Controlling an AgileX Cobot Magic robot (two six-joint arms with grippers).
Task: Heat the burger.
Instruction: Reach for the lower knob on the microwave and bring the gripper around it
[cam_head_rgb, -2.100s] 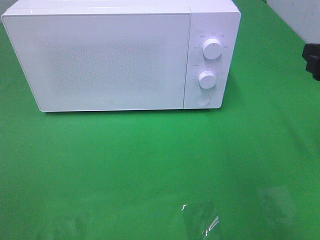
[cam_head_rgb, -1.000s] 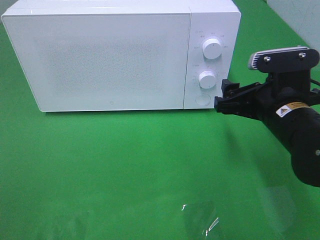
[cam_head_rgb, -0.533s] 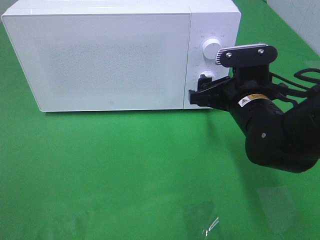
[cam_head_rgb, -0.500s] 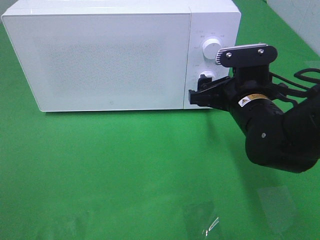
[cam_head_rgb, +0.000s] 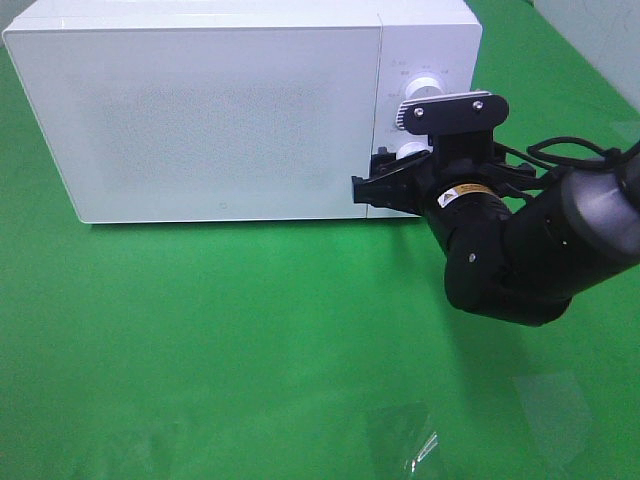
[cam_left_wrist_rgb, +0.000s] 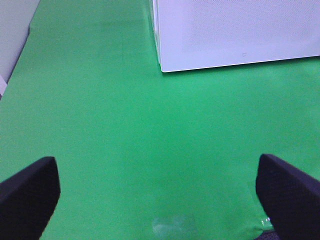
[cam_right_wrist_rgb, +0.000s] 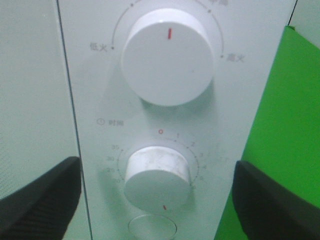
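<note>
**Right gripper at the microwave dials, burger out of sight**

I can't find the burger in any of my three views, so I can't say where it is or how it looks. The white microwave (cam_head_rgb: 200, 110) stands on the green cloth (cam_head_rgb: 250, 340) with its door (cam_head_rgb: 210, 120) closed.

My right gripper (cam_head_rgb: 372, 186) is up against the control panel with its jaws apart. In the right wrist view its two dark fingers (cam_right_wrist_rgb: 40, 200) sit to either side of the lower dial (cam_right_wrist_rgb: 157, 175), clear of it. My left gripper (cam_left_wrist_rgb: 160, 200) hangs over bare cloth near a corner of the microwave, jaws spread wide and holding nothing.

Writing I can read on the panel:
- The upper dial (cam_right_wrist_rgb: 167, 60) carries a red tick pointing straight up, with 低火 to one side and 高火 to the other.
- Above the lower dial is 时间 beside a small clock symbol.
- Around the lower dial there's a red 0, then 1, 2, 3, 4 on one side and 30, 35 on the other. Its own red tick points down toward the round button (cam_right_wrist_rgb: 152, 227).

A yellow label (cam_head_rgb: 460, 195) on the right arm is too small to read
</note>
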